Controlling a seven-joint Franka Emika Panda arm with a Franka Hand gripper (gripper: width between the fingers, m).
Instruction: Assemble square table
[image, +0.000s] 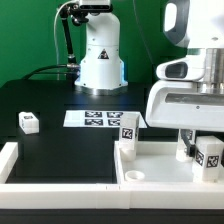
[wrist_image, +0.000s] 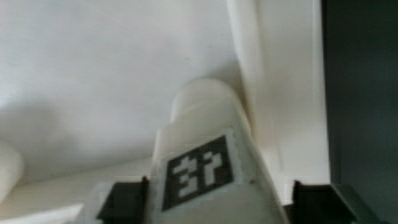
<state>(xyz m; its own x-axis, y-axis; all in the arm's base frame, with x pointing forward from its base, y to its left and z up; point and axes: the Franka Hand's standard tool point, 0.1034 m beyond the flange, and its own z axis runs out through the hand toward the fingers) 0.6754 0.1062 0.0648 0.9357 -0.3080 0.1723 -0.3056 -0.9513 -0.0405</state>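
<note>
**Gripper over a leg in the square table top**

Exterior view: the gripper (image: 190, 143) reaches into the table top (image: 150, 170) at the view's right, a tagged leg (image: 209, 155) beside it; another leg (image: 28, 122) lies well apart — beyond, the marker board (image: 97, 119).
Wrist view: fingers (wrist_image: 125, 200) flank a tagged leg (wrist_image: 210, 150) (contact unclear — I cannot tell whether they grip).
</note>
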